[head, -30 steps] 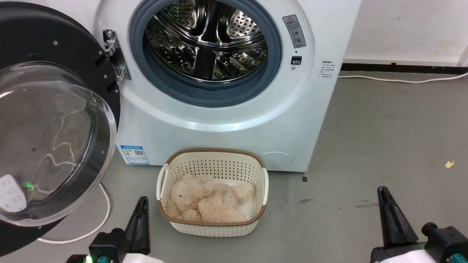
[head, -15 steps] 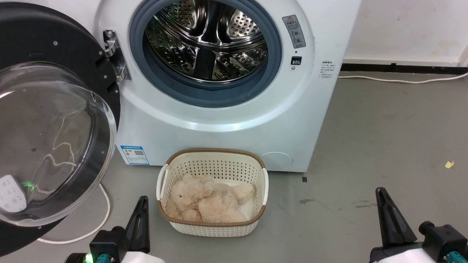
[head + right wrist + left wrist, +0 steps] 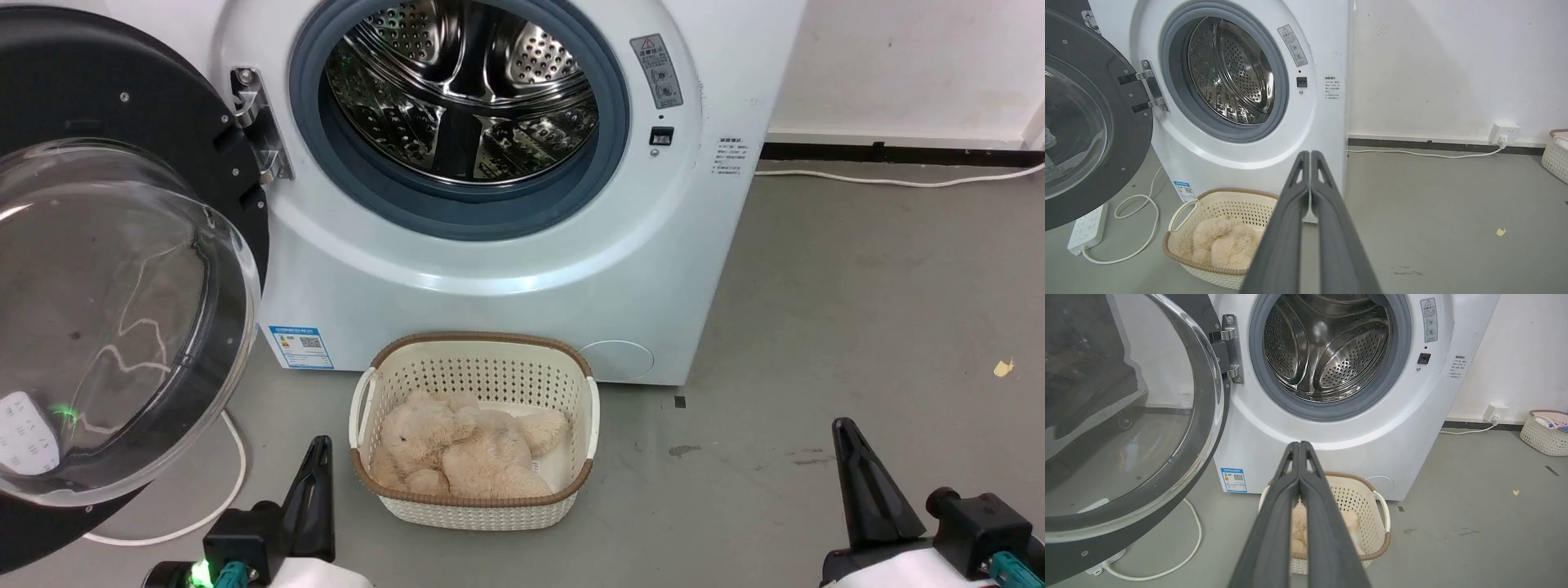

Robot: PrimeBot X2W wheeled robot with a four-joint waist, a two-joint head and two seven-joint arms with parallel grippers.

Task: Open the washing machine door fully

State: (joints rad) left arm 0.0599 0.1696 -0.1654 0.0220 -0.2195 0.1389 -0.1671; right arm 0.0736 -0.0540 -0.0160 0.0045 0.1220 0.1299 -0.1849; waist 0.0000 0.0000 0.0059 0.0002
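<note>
The white washing machine [image 3: 506, 269] stands ahead with its steel drum [image 3: 461, 90] exposed. Its large black washing machine door [image 3: 122, 310], with a bulging clear glass bowl, hangs swung wide open on the left hinge [image 3: 257, 122]; it also shows as the washing machine door [image 3: 1126, 428] and the washing machine door [image 3: 1086, 122]. My left gripper [image 3: 318, 445] sits low at the bottom left, shut and empty, short of the door. My right gripper [image 3: 842, 426] is at the bottom right, shut and empty, over bare floor. The left gripper [image 3: 1299, 444] and right gripper [image 3: 1309, 153] both have their fingers pressed together.
A cream perforated basket [image 3: 473, 359] holding a beige plush toy [image 3: 465, 449] sits on the floor before the washer, between my grippers. A white cable [image 3: 233, 482] and power strip [image 3: 1086, 228] lie under the door. Another basket [image 3: 1545, 433] stands by the right wall.
My right gripper has drifted slightly left in the head view. The door, basket and left gripper stay where they were.
</note>
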